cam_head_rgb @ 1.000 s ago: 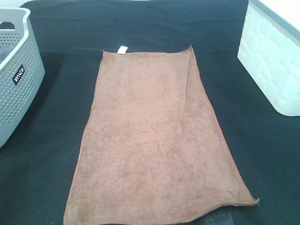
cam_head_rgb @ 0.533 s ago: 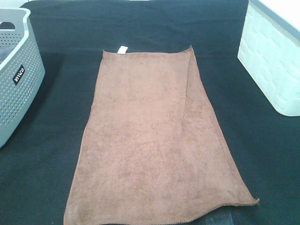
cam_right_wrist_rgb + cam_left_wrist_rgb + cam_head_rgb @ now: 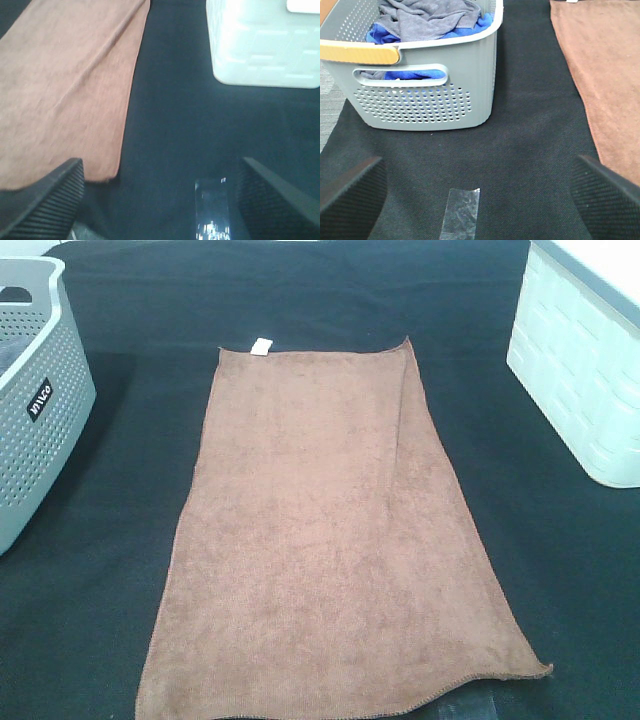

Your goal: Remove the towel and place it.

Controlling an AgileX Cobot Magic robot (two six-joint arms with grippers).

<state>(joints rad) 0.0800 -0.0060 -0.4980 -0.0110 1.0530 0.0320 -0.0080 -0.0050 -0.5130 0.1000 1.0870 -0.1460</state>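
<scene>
brown cloth (image 3: 120, 540): towel (image 3: 320, 540) between grippers

A black cloth (image 3: 300, 290) covers the tabletop. A grey perforated basket (image 3: 35, 430) stands at its left edge, a white bin (image 3: 580, 380) at the right. Clear tape (image 3: 461, 210) is stuck to the cloth. Light is even.

A small black label (image 3: 38, 398) on the side of the grey perforated laundry basket (image 3: 45, 440) reads "VIVCO", though the letters are tiny.
</scene>
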